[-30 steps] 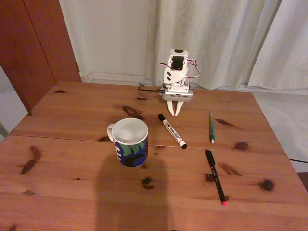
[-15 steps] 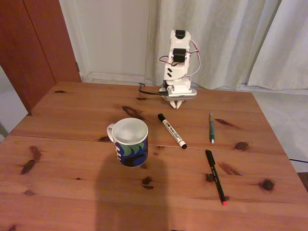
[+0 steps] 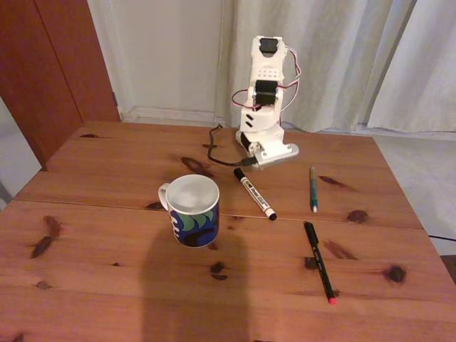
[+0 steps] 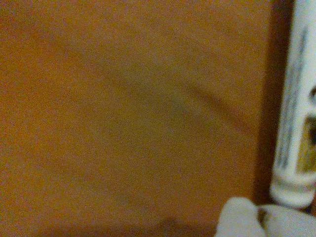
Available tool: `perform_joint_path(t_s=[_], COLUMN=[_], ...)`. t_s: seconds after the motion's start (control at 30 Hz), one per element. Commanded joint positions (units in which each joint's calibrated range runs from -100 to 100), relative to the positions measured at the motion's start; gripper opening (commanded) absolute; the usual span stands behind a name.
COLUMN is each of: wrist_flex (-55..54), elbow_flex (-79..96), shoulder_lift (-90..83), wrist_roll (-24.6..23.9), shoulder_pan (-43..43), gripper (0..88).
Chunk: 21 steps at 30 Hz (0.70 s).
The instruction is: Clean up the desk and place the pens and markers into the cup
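Right under the white claw (image 3: 246,164) lies the far black end of the white-barrelled marker (image 3: 255,194); the jaws are shut. Coming down off-centre could roll it away from the white ceramic mug with blue-green waves (image 3: 191,209), standing nearer the fixed camera.

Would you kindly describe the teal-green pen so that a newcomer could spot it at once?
Start at the white arm at the desk's far edge in the fixed view. Just right of its base lies the teal-green pen, pointing toward the camera. It is thinner than the white marker and shorter than the black pen.
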Motion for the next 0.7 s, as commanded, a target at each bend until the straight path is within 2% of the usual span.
perform_joint_path(t_s=[0.0, 0.23, 0.4, 0.67], wrist_flex=[-5.4, -19.7, -20.5, -20.3], elbow_flex=[-6.2, -6.3, -6.3, -6.3], shoulder_lift=[4.3, 11.0, 12.7, 12.5], wrist_roll=[0.5, -1.3, 0.9, 0.9], shoulder_pan=[-0.3, 1.3, 1.3, 0.7], gripper=[0.5, 0.5, 0.5, 0.5])
